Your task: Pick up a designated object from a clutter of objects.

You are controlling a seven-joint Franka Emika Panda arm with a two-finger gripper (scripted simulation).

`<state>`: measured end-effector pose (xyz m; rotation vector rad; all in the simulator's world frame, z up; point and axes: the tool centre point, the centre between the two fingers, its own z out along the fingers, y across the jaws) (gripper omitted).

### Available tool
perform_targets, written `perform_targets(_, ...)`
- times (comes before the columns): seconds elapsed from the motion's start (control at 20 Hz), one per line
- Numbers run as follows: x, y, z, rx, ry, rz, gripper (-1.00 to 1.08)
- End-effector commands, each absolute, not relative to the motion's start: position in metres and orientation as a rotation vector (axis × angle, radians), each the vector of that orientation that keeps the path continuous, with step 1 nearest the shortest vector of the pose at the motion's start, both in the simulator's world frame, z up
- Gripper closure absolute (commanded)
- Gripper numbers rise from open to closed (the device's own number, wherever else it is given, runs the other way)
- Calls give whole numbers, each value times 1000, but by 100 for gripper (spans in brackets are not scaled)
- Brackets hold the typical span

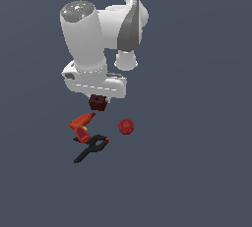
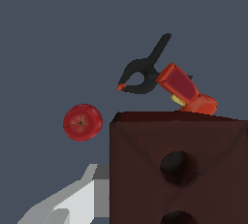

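The designated object (image 1: 98, 103) is a dark reddish-brown block with round holes in one face, and it sits directly under the white hand in the exterior view. My gripper (image 1: 99, 98) is shut on it, with the fingertips mostly hidden by the hand and block. In the wrist view the block (image 2: 145, 169) fills the near corner, and one grey finger (image 2: 77, 196) presses against its side. The other finger is hidden. The rest of the clutter of objects lies on the floor beyond the block.
A red-orange drill (image 1: 82, 127) (image 2: 186, 89) lies just past the block. A black clamp-like tool with orange tips (image 1: 91, 147) (image 2: 143, 72) lies beside the drill. A red ball (image 1: 126, 127) (image 2: 83, 122) sits apart, toward the exterior view's right. The floor is plain dark grey.
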<state>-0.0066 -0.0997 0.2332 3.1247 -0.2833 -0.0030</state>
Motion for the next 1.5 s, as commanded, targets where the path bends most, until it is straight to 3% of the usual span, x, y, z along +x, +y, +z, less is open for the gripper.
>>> perform_targets(0.0, 8, -93, 254, 3125, -284, -1, 108)
perform_targets(0.75, 77, -61, 346, 3128, -282, -1, 108)
perform_targets(1.45, 120, -44, 400, 3129, -281, 0, 108)
